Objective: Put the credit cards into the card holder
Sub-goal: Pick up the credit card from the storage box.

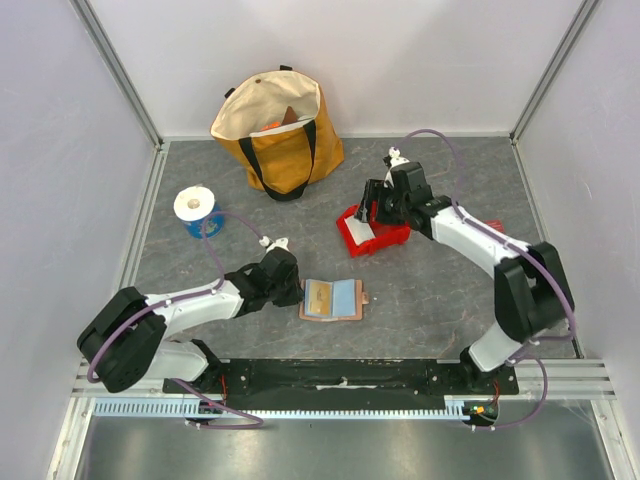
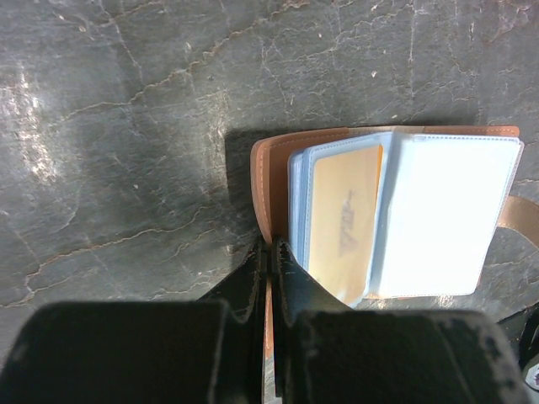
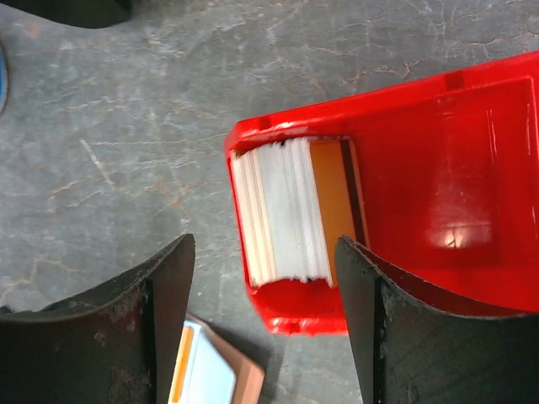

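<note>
Hovering open and empty, the right hand (image 3: 263, 252) faces white plastic credit cards (image 3: 282, 210) stacked in a red plastic bin (image 3: 438, 168), likely stiff, slick, best edge-pinched; the left hand (image 2: 271, 252) clamps the tan bifold card holder (image 2: 269, 177) at the bin's seven o'clock.

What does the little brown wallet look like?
The card holder is a small tan, leather-looking bifold, lying open and flat on the gray table. Clear plastic sleeves fan inside; one holds a yellowish card. A snap tab sticks out one side. The left end effector pinches the opposite cover edge.
</note>
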`<state>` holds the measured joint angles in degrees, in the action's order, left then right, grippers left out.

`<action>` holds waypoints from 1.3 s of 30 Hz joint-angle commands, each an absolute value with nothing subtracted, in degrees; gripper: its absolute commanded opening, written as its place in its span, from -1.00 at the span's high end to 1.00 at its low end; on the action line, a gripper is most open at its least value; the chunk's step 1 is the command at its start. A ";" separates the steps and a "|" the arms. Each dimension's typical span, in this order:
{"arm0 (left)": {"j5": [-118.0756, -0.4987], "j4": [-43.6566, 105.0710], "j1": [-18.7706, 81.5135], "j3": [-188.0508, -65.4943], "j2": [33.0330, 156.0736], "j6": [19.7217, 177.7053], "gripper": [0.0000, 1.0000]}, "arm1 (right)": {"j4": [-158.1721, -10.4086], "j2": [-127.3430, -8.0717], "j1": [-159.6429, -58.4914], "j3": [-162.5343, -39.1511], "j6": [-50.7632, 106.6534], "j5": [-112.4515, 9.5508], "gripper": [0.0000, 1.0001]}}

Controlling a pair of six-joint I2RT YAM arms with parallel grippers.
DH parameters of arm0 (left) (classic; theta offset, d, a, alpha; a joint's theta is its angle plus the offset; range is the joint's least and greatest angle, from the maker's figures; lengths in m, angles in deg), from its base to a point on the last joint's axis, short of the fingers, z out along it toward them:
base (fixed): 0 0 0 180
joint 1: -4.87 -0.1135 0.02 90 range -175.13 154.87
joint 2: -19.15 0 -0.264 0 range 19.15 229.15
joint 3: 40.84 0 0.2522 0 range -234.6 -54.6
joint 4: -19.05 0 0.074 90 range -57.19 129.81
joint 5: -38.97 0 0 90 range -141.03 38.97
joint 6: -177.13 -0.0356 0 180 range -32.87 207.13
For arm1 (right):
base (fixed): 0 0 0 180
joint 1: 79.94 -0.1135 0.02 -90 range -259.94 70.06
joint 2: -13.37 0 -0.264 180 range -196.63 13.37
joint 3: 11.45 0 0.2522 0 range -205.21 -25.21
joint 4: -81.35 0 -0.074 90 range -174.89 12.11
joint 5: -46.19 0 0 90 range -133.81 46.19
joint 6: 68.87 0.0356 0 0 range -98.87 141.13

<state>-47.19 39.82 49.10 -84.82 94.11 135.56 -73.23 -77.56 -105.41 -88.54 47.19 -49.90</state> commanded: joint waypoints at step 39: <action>-50.76 39.40 46.62 -86.51 94.21 132.22 0.97 | -70.74 -95.43 -99.36 -100.88 40.99 -69.74 -0.05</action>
